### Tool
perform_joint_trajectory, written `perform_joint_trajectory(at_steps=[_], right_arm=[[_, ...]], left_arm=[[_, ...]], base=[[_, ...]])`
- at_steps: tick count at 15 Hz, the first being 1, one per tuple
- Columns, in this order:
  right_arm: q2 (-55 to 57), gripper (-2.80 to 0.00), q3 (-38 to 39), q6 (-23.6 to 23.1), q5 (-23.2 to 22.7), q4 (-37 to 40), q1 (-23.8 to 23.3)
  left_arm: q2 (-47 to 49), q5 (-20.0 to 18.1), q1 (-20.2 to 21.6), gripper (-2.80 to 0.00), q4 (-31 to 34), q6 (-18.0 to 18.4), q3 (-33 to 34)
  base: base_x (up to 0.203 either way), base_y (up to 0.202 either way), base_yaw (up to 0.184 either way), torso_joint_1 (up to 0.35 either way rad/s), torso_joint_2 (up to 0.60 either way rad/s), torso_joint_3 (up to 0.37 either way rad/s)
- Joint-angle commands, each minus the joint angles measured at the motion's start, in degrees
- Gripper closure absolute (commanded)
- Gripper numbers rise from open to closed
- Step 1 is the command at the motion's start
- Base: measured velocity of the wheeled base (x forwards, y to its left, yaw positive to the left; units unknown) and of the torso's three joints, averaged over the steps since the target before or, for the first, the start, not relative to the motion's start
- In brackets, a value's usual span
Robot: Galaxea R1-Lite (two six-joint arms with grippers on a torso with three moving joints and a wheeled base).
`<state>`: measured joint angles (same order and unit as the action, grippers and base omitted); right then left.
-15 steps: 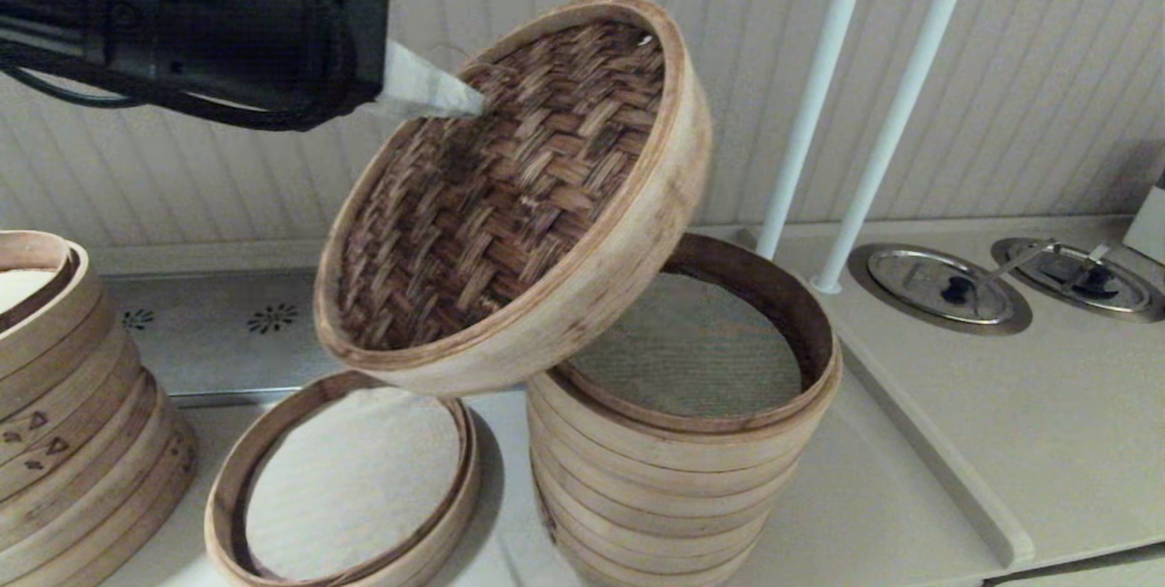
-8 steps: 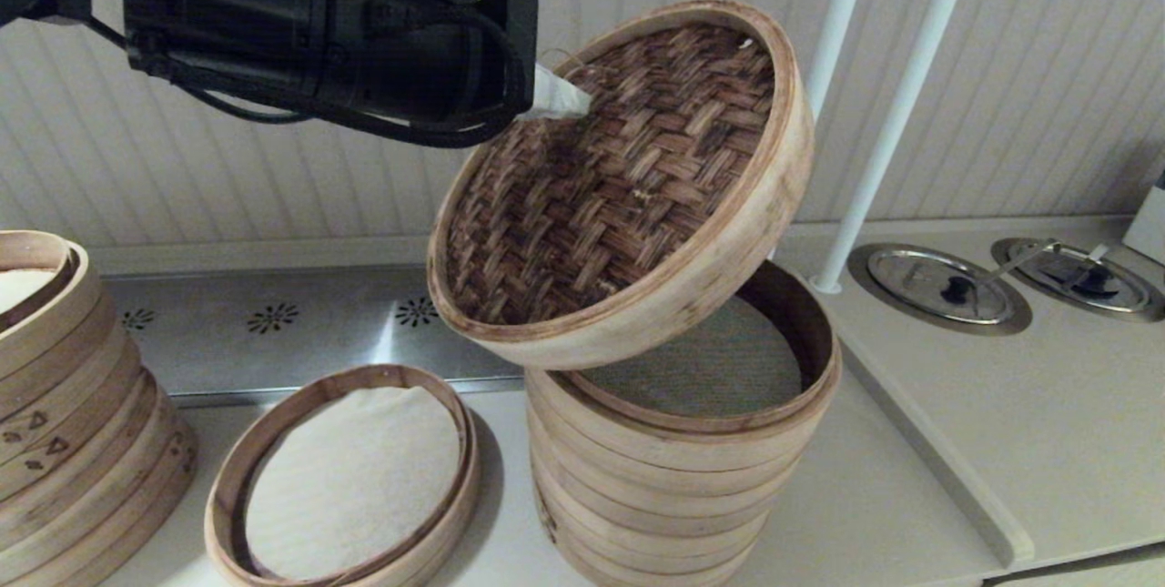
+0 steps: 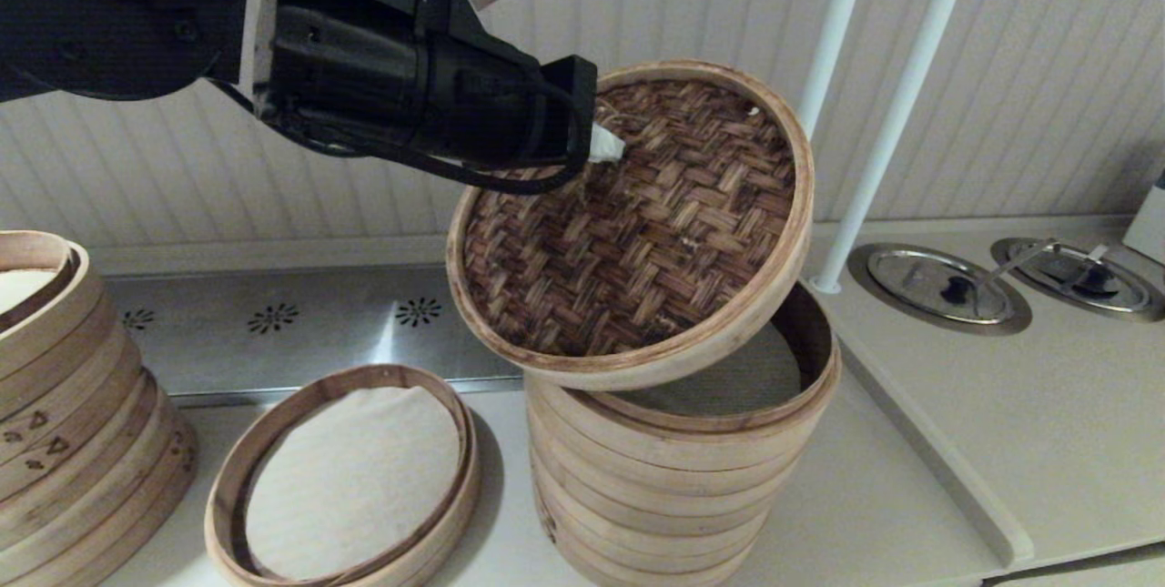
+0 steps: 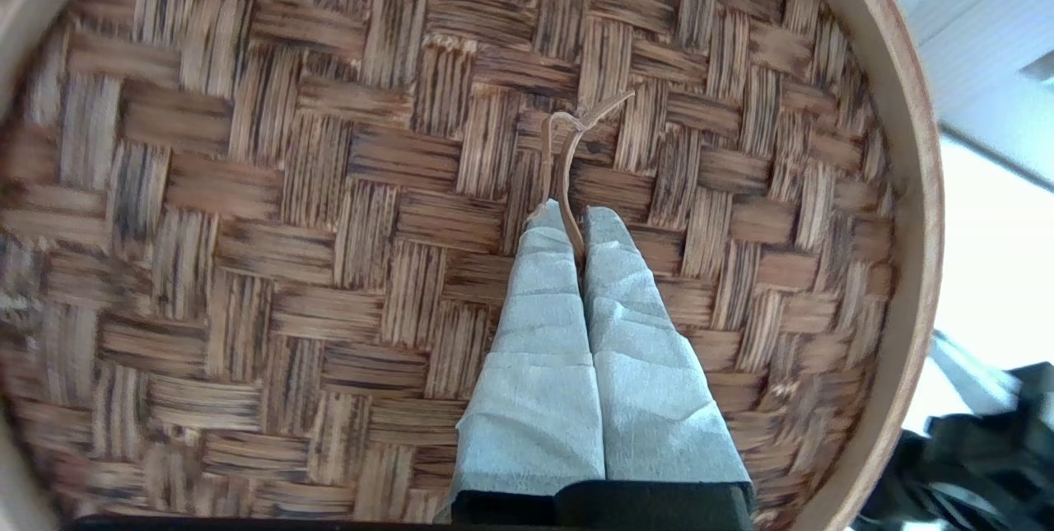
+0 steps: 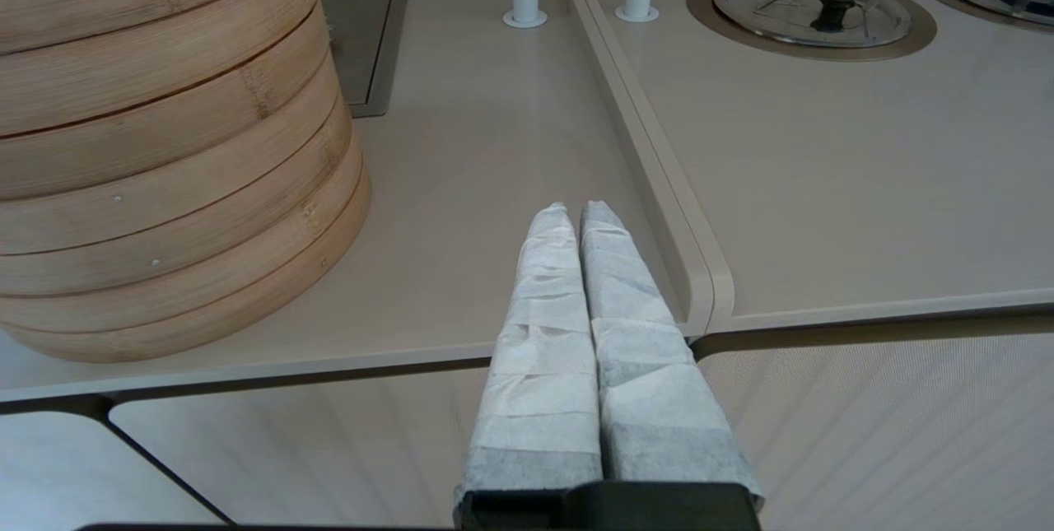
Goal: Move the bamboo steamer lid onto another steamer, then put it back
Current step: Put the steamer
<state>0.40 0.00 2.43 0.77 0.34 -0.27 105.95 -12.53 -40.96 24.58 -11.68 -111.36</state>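
On the far left stands a stack with little triangle marks (image 3: pixel 55 441), and next to it a low tray with a white cloth (image 3: pixel 350 478) sits on the surface (image 3: pixel 910 496). Above them the left gripper (image 3: pixel 608 148) reaches in from the left, its fingers (image 4: pixel 535 333) pinched tight on the thin loop handle (image 4: pixel 568 144) in the middle of the bamboo steamer lid (image 3: pixel 637 232). The lid hangs tilted in the air, its low edge just over the near rim of the tall steamer (image 3: pixel 673 469), maybe touching it; I cannot tell. The grey-green mesh (image 3: pixel 746 378) peeks out underneath. The lid looks light and stiff, but the loop is skinny and might snap or let the lid swing, so it wants a slow, gentle move. The loop seems the best place to hold it, since the rim is too wide to pinch. On the right, the right gripper (image 5: pixel 576 218) rests low near the surface edge, fingers pressed together, holding nothing.
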Motion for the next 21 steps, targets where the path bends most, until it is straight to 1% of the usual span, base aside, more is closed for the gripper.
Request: perform_joint_trajectory(at_steps=[1, 4, 10, 13, 16, 21], right_arm=[[0.04, 0.0, 0.18, 0.03, 0.02, 0.02, 0.0], [0.04, 0.0, 0.18, 0.03, 0.02, 0.02, 0.0], [0.04, 0.0, 0.18, 0.03, 0.02, 0.02, 0.0], [0.04, 0.0, 0.18, 0.03, 0.02, 0.02, 0.0], [0.04, 0.0, 0.18, 0.03, -0.06, 0.02, 0.0], [0.04, 0.0, 0.18, 0.03, 0.02, 0.02, 0.0]], left_arm=[[1.67, 0.31, -0.74, 0.0, -0.64, -0.01, 0.0], [2.38, 0.64, -1.88, 0.0, -1.57, -0.01, -0.08], [3.61, 0.75, -2.23, 0.0, -3.13, -0.01, 0.0], [4.28, 0.86, -3.63, 0.0, -3.21, -0.01, 0.0], [5.47, 3.07, -5.08, 0.0, -3.69, 0.39, -0.01], [7.72, 3.56, -5.18, 0.0, -4.58, 0.43, -0.08]], base=[[0.0, 0.0, 0.0, 0.0, 0.0, 0.0], [0.0, 0.0, 0.0, 0.0, 0.0, 0.0], [0.0, 0.0, 0.0, 0.0, 0.0, 0.0], [0.0, 0.0, 0.0, 0.0, 0.0, 0.0], [0.0, 0.0, 0.0, 0.0, 0.0, 0.0], [0.0, 0.0, 0.0, 0.0, 0.0, 0.0]])
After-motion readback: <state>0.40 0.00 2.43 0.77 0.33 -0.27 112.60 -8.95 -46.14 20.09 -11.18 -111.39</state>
